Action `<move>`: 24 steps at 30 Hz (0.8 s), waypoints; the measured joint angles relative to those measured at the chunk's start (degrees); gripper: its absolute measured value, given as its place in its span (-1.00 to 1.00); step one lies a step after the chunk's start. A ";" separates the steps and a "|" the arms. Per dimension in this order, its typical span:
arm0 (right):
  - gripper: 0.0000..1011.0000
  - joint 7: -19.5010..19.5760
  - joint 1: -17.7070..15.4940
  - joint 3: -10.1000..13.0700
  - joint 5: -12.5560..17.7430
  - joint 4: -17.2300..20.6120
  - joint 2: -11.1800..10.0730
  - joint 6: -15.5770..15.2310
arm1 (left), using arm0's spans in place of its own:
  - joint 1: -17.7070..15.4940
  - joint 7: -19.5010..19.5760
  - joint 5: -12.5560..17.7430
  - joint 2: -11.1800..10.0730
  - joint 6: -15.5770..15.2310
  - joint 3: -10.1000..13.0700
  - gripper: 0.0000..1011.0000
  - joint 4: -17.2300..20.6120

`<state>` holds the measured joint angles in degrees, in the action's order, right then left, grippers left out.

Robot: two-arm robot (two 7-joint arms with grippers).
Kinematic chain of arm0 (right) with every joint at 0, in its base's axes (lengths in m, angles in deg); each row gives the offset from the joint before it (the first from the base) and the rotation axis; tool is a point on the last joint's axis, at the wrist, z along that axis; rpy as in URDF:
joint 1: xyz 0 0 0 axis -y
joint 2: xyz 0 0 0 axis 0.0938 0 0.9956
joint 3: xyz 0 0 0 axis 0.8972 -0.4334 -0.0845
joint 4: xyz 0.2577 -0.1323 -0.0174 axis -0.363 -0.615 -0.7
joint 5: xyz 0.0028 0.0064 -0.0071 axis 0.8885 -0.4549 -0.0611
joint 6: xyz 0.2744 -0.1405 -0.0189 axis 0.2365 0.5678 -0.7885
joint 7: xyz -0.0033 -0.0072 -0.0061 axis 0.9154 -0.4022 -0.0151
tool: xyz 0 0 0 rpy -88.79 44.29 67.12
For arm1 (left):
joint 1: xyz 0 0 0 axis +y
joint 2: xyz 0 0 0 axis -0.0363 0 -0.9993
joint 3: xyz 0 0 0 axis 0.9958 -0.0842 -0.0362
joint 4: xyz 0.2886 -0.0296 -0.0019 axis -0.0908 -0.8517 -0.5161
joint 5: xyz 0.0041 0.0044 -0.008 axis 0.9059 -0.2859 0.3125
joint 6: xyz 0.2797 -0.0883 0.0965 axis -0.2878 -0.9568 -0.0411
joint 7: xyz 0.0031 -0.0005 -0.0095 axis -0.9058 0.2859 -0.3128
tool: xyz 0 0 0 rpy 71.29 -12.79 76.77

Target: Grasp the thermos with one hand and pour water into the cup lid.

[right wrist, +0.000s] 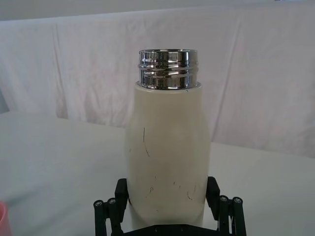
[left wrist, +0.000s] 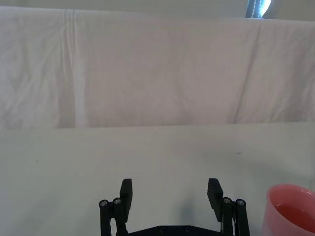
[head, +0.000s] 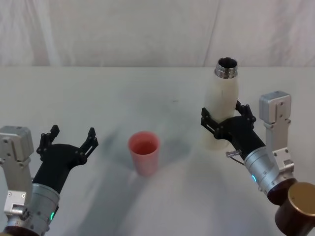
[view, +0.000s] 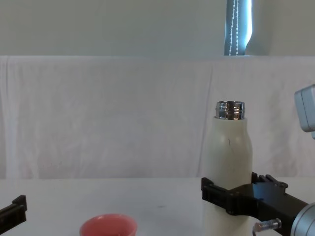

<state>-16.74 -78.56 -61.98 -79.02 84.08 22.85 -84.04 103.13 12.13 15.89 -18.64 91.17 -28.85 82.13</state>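
The thermos [head: 221,101] is a tall cream-white bottle with an open steel neck. It stands upright at the right of the table. My right gripper [head: 225,122] is open around its lower body, one black finger against each side. The right wrist view shows the scuffed thermos [right wrist: 167,142] between those fingers [right wrist: 213,189]. In the chest view the thermos [view: 229,147] rises above the right gripper [view: 234,191]. The salmon-pink cup lid [head: 144,152] stands upright mid-table, left of the thermos and apart from it. My left gripper [head: 69,138] hovers open to the cup lid's left. The left wrist view shows the left gripper [left wrist: 170,191] with the cup lid [left wrist: 290,209] off to one side.
A white cloth covers the table [head: 98,98], and a white curtain [head: 147,29] hangs right behind its far edge. My right arm's brown joint [head: 295,209] sits at the lower right corner of the head view. Bare cloth lies between the cup lid and the thermos.
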 joint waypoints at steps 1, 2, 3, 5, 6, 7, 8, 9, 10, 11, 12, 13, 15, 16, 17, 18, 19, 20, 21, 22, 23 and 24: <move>0.98 0.02 0.19 -0.04 0.00 -0.20 0.09 -0.01 | 0.00 0.00 0.00 0.00 0.00 0.00 0.98 0.00; 0.98 0.02 0.19 -0.04 0.00 -0.20 0.09 -0.01 | 0.00 0.00 0.00 0.00 0.00 0.00 0.98 0.00; 0.98 0.04 0.41 -0.11 0.00 -0.48 0.16 -0.02 | 0.00 0.00 0.00 0.00 0.00 0.00 0.98 0.00; 0.98 0.07 0.74 -0.25 0.00 -0.87 0.31 -0.04 | 0.00 0.00 0.00 0.00 0.00 0.00 0.98 0.00; 0.98 0.08 0.96 -0.33 0.00 -1.10 0.39 -0.06 | 0.00 0.00 0.00 0.00 0.00 0.00 0.98 0.00; 0.98 0.08 1.03 -0.35 0.01 -1.17 0.43 -0.07 | 0.00 0.00 0.00 0.00 0.00 0.00 0.98 0.00; 0.98 0.09 1.10 -0.38 0.02 -1.25 0.46 -0.07 | 0.00 0.00 0.00 0.00 0.00 0.00 0.98 0.00; 0.98 0.10 1.17 -0.40 0.02 -1.30 0.49 -0.09 | 0.00 0.00 0.00 0.00 0.00 0.00 0.98 0.00; 0.98 0.11 1.22 -0.44 0.02 -1.35 0.51 -0.09 | 0.00 0.00 0.00 0.00 0.00 0.00 0.98 0.00; 0.98 0.14 1.25 -0.50 0.02 -1.38 0.55 -0.11 | 0.00 0.00 0.00 0.00 0.00 0.00 0.98 0.00; 0.98 0.15 1.25 -0.53 0.02 -1.38 0.57 -0.12 | 0.00 0.00 0.00 0.00 0.00 0.00 0.98 0.00; 0.98 0.18 1.24 -0.59 0.02 -1.38 0.60 -0.13 | 0.00 0.00 0.00 0.00 0.00 0.00 0.98 0.00; 0.98 0.17 1.17 -0.64 0.06 -1.31 0.60 -0.13 | 0.00 0.00 0.00 0.00 0.00 0.00 0.98 0.00; 0.98 0.17 1.09 -0.69 0.08 -1.21 0.59 -0.12 | 0.00 0.00 0.00 0.00 0.00 0.00 0.98 0.00; 0.98 0.17 1.05 -0.72 0.08 -1.17 0.59 -0.12 | 0.00 0.00 0.00 0.00 0.00 0.00 0.98 0.00; 0.96 0.17 1.03 -0.75 0.08 -1.12 0.59 -0.11 | 0.00 0.00 0.00 0.00 0.00 0.00 0.98 0.00; 0.92 0.23 0.95 -0.79 0.03 -1.01 0.58 -0.12 | 0.00 0.00 0.00 0.00 0.00 0.00 0.98 0.00; 0.90 0.23 0.95 -0.79 0.03 -1.01 0.58 -0.12 | 0.00 0.00 0.00 0.00 0.00 0.00 0.98 0.00; 0.90 0.29 0.90 -0.84 -0.03 -0.92 0.57 -0.12 | 0.00 0.00 0.00 0.00 0.00 0.00 0.98 0.00; 0.90 0.37 0.84 -0.91 -0.10 -0.81 0.57 -0.12 | 0.00 0.00 0.00 0.00 0.00 0.00 0.98 0.00; 0.90 0.52 0.70 -0.97 -0.27 -0.62 0.56 -0.13 | 0.00 0.00 0.00 0.00 0.00 0.00 0.98 0.00; 0.90 0.60 0.55 -0.98 -0.44 -0.40 0.50 -0.12 | 0.00 0.00 0.00 0.00 0.00 0.00 0.98 0.00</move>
<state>-16.14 -78.02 -62.96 -79.46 83.68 23.36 -84.16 103.13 12.13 15.89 -18.64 91.17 -28.85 82.13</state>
